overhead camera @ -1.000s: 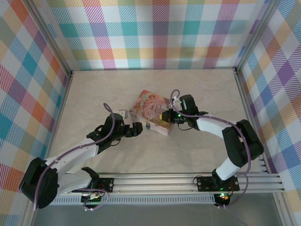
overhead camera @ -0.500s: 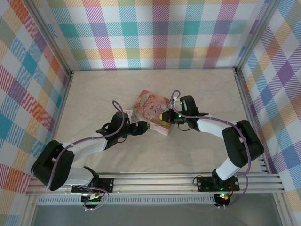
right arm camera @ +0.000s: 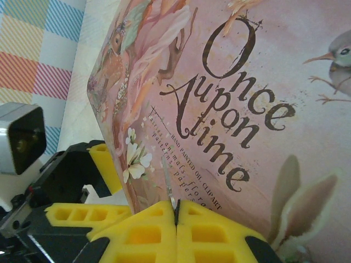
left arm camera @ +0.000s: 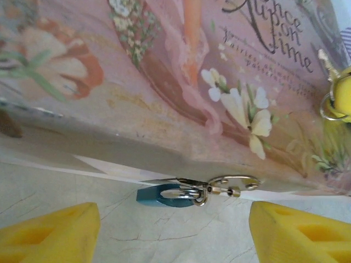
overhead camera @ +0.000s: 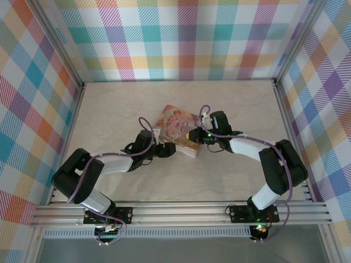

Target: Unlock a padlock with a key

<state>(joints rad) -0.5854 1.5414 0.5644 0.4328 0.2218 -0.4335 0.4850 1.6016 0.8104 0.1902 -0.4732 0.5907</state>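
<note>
A pink illustrated tin (overhead camera: 176, 130) sits in the middle of the desk (overhead camera: 109, 109). The tiny blue-grey padlock (left arm camera: 164, 195) hangs at the tin's front side, its shackle linked to the tin's metal clasp (left arm camera: 233, 182). The left gripper (left arm camera: 174, 230) faces it, yellow fingers (left arm camera: 52, 233) spread wide on either side, touching nothing. The right gripper (right arm camera: 175, 211) is at the tin's right side, fingers pressed together, pinching a thin metal key (right arm camera: 167, 183).

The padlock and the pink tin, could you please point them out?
padlock (left arm camera: 153, 198): left wrist view, on its blue body.
pink tin (overhead camera: 171, 123): top external view, on its lid.
</note>
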